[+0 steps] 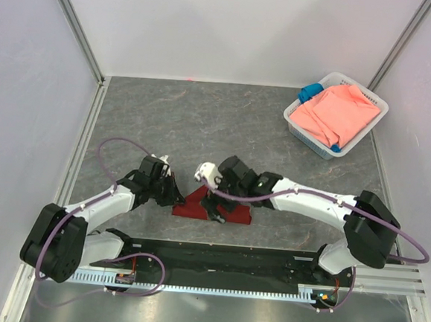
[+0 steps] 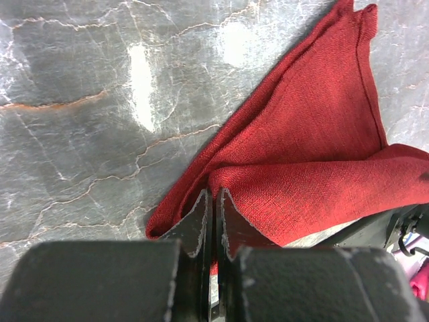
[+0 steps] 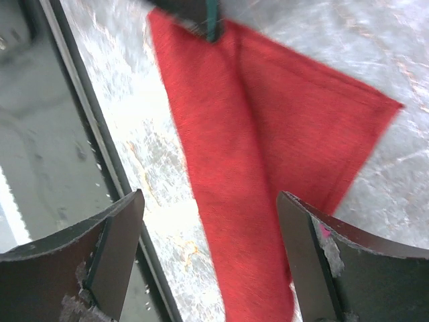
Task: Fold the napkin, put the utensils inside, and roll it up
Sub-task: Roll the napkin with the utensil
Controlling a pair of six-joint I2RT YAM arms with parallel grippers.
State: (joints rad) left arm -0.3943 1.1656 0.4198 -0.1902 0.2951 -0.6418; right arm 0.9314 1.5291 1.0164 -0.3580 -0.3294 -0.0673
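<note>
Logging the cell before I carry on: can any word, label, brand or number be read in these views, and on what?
None can be read.
The napkin is plain, no tag or print showing.
The white basket and the pink cloth in it show no lettering.
The small connectors on the near rail are too small to read.

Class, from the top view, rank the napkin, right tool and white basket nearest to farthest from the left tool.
1. Napkin: pinched in the left tool.
2. Right tool: just right, over the napkin.
3. White basket: far right corner.
</note>
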